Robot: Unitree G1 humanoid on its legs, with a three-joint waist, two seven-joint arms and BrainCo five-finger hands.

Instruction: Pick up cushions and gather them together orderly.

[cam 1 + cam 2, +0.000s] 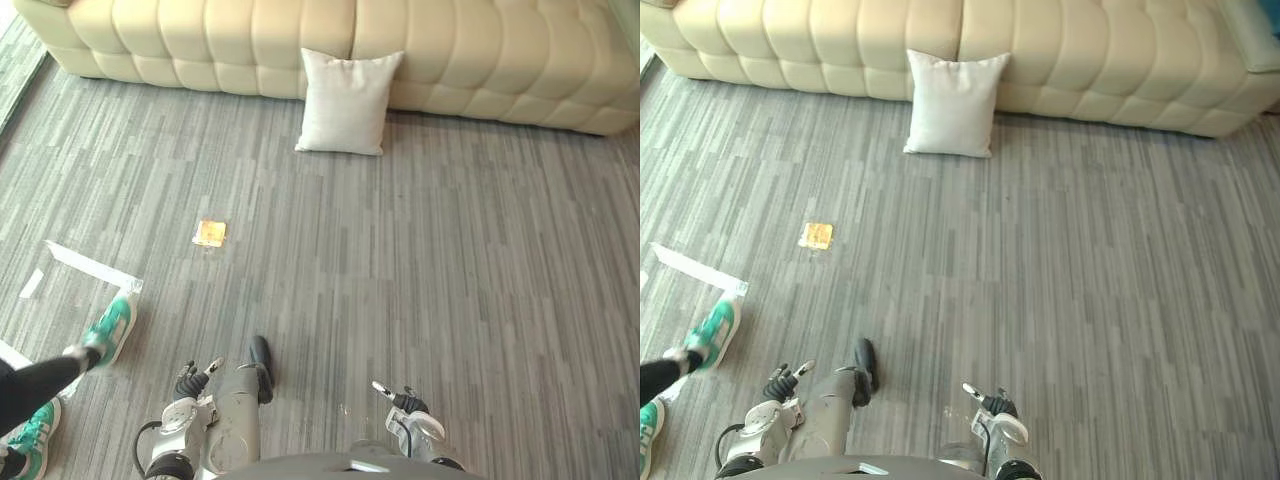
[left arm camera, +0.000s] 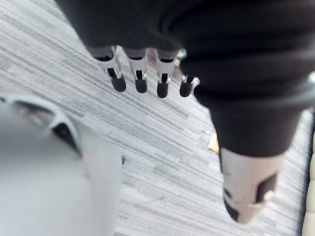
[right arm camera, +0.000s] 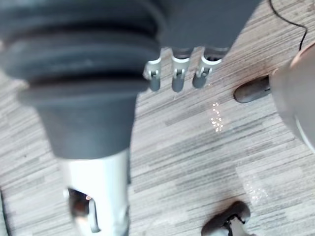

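I've gathered nothing yet: the white cushion (image 1: pixel 347 103) leans against the sofa (image 1: pixel 480 60), well ahead, and my left robot hand (image 1: pixel 192 379) and right robot hand (image 1: pixel 401 399) look loosely spread, empty.

Grey streaked floor (image 1: pixel 470 280), cream tufted sofa (image 1: pixel 200 40) along its far edge

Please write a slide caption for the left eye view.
A white square fabric cushion leans against a cream tufted sofa on the grey striped floor.

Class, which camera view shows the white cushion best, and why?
Left eye view: the cushion stands whole, near centre, leaning on the sofa. Right eye view matches it; wrist views face floor.
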